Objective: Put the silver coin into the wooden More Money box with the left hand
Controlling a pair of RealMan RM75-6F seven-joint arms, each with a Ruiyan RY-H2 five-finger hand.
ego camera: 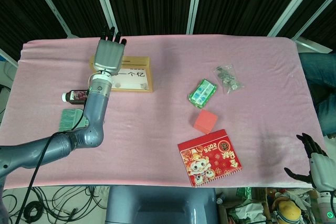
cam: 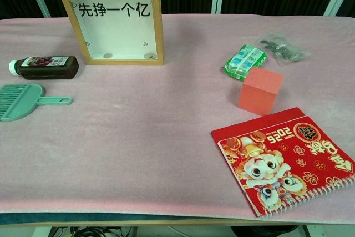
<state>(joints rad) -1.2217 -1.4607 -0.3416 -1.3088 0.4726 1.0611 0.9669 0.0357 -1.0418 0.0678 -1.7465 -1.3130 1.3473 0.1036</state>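
I see the pink tablecloth (ego camera: 157, 129) covering the whole table, and everything else sits on it. My left arm reaches up across the near left part of the cloth, and the left hand (ego camera: 108, 55) hangs over the top of the wooden box (cam: 115, 19), back of the hand toward the head camera, dark fingertips pointing past the box's far edge. From this angle I cannot tell whether its fingers are apart or closed on anything, and the chest camera does not catch the hand at all.

The box stands upright at the far left, with "More Money" printed on its white front. Two coins (cam: 147, 56) lie inside along the bottom of the window, one toward the left, one toward the right. I cannot pick out a silver coin anywhere outside the box.

The red calendar (cam: 283, 159) lies flat at the near right. Just beyond it stands the orange cube (cam: 259, 91), touching or almost touching the green packet (cam: 244, 61) behind it. A clear plastic bag (cam: 283, 48) lies further back to the right.

Left of the box, a dark bottle (cam: 44, 67) lies on its side, with a green brush (cam: 25, 101) nearer me.

My right hand (ego camera: 315, 163) hangs off the table's near right corner, fingers spread, holding nothing.
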